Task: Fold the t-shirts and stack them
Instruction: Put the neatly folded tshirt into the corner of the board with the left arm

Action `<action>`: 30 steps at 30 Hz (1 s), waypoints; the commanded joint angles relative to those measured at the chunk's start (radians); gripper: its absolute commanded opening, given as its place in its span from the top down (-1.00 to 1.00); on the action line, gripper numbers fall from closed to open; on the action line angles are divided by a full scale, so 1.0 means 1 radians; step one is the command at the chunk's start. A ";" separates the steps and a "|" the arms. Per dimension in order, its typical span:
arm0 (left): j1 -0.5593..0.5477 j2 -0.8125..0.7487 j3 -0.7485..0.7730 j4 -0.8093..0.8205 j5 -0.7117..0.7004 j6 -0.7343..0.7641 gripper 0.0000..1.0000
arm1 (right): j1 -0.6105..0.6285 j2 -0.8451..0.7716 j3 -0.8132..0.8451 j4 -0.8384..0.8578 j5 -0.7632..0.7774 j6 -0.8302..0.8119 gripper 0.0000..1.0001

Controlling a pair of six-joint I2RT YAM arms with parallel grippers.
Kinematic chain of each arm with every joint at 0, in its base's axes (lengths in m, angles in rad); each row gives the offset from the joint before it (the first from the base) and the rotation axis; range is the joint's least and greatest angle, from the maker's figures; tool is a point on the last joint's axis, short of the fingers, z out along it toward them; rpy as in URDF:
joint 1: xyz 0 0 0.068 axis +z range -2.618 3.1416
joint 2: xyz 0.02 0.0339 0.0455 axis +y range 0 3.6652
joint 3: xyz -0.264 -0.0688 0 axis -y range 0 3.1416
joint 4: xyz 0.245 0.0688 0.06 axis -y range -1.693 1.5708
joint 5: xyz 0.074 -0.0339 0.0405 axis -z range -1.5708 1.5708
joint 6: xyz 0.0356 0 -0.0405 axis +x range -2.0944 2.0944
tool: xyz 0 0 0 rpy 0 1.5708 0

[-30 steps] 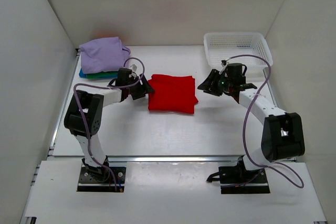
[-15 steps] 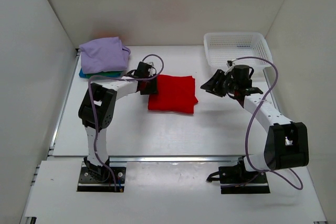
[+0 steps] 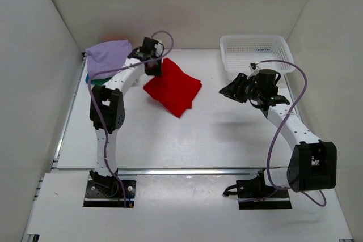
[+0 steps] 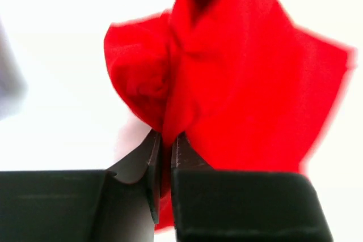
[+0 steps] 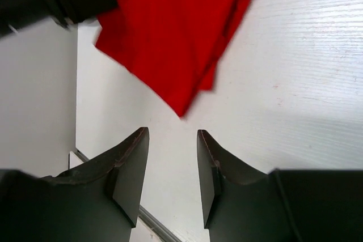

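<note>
From above, we see the left gripper (image 3: 153, 65) left of centre toward the back of the table (image 3: 227, 134), pinching one corner of the red t-shirt (image 3: 173, 88), which spreads from that corner as a tilted diamond toward the table's middle. We cannot say for sure whether its low point touches the surface. Just beside the left gripper lies the lavender t-shirt (image 3: 108, 56), folded on top of a sliver of teal and green cloth (image 3: 93, 80). The right gripper (image 3: 226, 91) hangs well apart from the red t-shirt, near the white mesh basket (image 3: 256, 45) in the far right corner. In the left wrist view, the jaws are pressed together on a bunched fold of red cloth (image 4: 244, 83), which hangs beyond them. In the right wrist view, the two fingers (image 5: 127, 162) stand apart with only bare table between them, and the red t-shirt (image 5: 170, 26) lies beyond, its layered edges showing.
</note>
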 commanded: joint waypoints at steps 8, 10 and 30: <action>0.191 0.059 0.611 -0.184 0.077 0.142 1.00 | 0.027 -0.047 0.039 0.030 -0.025 0.036 0.29; 0.225 0.044 0.615 -0.142 0.113 0.128 1.00 | 0.034 -0.049 0.041 0.028 -0.032 0.041 0.29; 0.501 -0.022 0.537 -0.055 0.171 0.113 1.00 | 0.092 0.006 0.031 0.044 -0.031 0.082 0.31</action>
